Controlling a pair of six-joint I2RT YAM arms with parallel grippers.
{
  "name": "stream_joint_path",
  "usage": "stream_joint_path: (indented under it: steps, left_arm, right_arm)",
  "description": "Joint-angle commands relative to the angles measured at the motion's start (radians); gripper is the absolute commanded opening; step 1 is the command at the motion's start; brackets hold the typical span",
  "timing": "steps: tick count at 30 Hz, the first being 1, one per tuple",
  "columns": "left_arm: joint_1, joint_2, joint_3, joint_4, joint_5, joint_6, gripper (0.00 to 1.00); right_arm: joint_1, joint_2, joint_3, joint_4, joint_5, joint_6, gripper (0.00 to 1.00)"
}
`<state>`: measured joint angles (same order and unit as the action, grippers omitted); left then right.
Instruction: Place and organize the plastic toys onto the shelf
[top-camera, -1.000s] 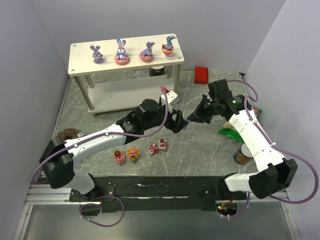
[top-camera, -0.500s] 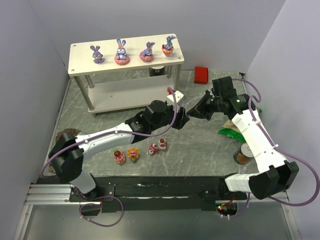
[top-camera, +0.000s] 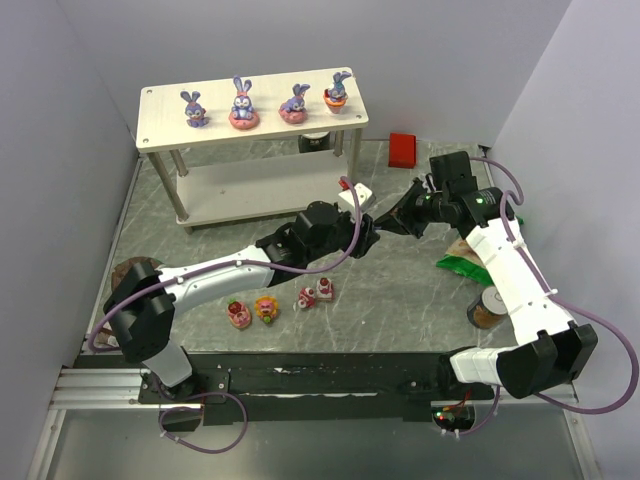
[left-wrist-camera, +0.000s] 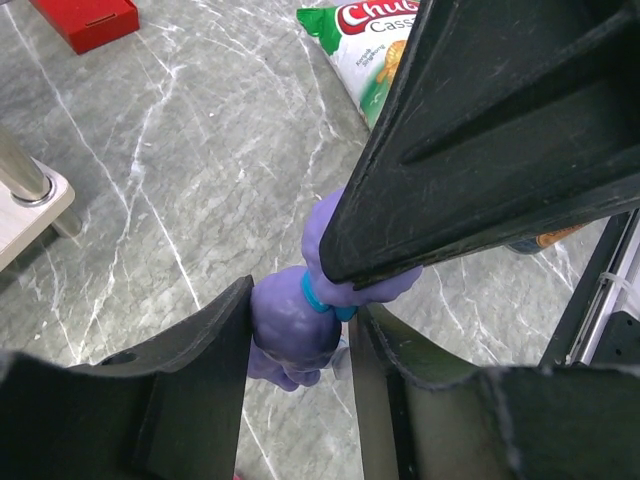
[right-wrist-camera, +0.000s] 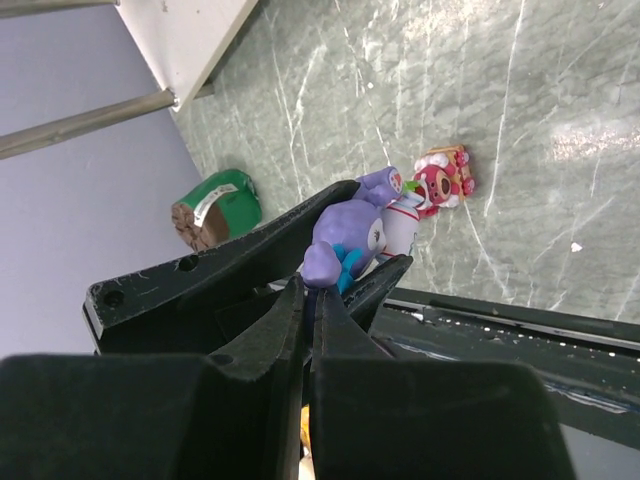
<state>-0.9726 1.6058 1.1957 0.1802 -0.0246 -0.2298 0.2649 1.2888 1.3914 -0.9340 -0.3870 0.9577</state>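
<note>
A purple bunny hangs above the table between both grippers. My right gripper is shut on its ear, and its fingers come in from the upper right in the left wrist view. My left gripper is closed round the bunny's head. In the top view the grippers meet, left and right, and hide the bunny. The shelf carries several bunnies along its top board. Pink, red and orange toy figures lie on the table near the front.
A red block lies right of the shelf. A green chips bag and a jar sit under the right arm. A round green and brown pack is at the left edge. A small dark object sits behind the shelf.
My left gripper has closed on the bunny. The right gripper has risen slightly.
</note>
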Motion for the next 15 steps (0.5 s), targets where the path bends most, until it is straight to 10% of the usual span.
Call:
stream_joint_path:
  steps: [1, 4, 8, 15]
  left_arm:
    - [-0.005, 0.016, 0.041, 0.036, -0.020, 0.010, 0.01]
    - [-0.005, 0.017, 0.047, 0.021, -0.018, 0.018, 0.01]
    - [0.012, 0.005, 0.083, -0.039, 0.012, 0.060, 0.01]
    - [0.159, -0.058, 0.177, -0.209, 0.221, 0.107, 0.01]
  right_arm:
    - [-0.015, -0.034, 0.028, 0.060, -0.049, 0.016, 0.00]
    - [-0.019, -0.037, 0.023, 0.080, -0.066, 0.013, 0.05]
    - [-0.024, -0.059, 0.024, 0.118, -0.049, -0.017, 0.66]
    - [-0.082, -0.089, 0.061, 0.130, 0.017, -0.062, 0.83]
